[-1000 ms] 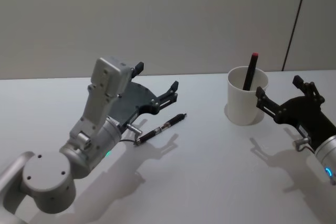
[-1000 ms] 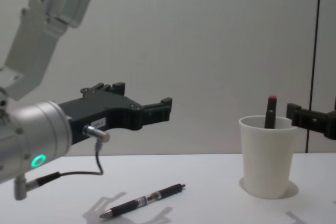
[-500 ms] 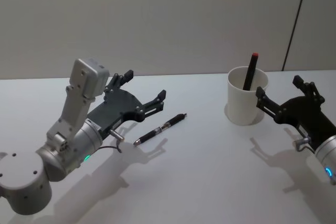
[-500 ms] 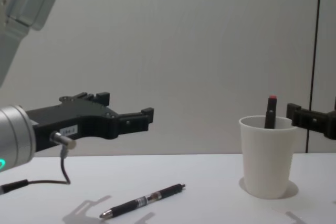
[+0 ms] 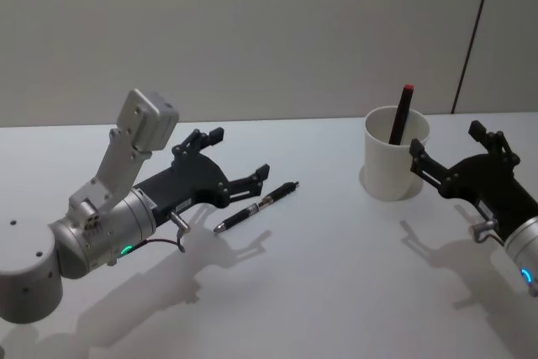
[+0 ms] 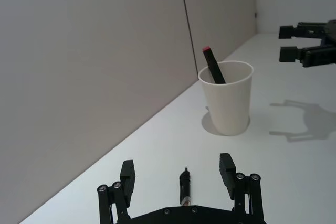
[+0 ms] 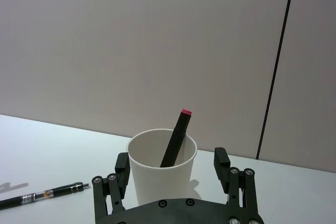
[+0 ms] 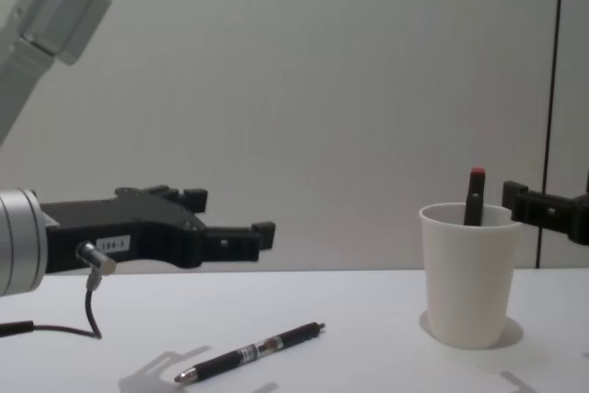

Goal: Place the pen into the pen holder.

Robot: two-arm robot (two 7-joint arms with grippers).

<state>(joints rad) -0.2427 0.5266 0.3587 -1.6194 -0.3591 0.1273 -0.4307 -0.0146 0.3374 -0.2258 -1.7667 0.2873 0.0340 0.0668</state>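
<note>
A dark pen lies flat on the white table, its tip toward me. My left gripper hovers open just above and behind the pen, which shows between its fingers in the left wrist view as pen. The pen holder, a white paper cup, stands upright to the right with a black, red-tipped marker leaning inside. My right gripper is open, close beside the cup on its right and empty.
The white table is bare between the pen and the cup and in front of them. A plain grey wall with a dark vertical seam runs along the table's far edge.
My left gripper has dropped lower and pulled slightly back, now level and close over the pen. The pen, the cup and the right arm have not moved.
</note>
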